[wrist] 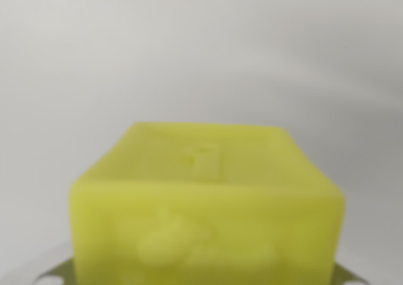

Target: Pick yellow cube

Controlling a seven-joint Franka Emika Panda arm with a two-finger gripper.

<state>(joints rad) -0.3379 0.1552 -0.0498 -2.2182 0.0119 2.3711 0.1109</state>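
One yellow cube [206,203] fills the lower middle of the frame, close to the camera and out of focus. Two of its faces show: the top face and the face turned toward the camera. The top face carries one small raised mark, and the front face has blurred raised shapes, too soft to count. Two small metallic tips [53,273] poke out at the lower left and lower right corners beside the cube.

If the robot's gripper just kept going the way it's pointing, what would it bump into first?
Most likely the yellow cube: it fills the wrist view, blurred from closeness. Only metal bits at the bottom corners show, so the gripper's exact line is unclear.
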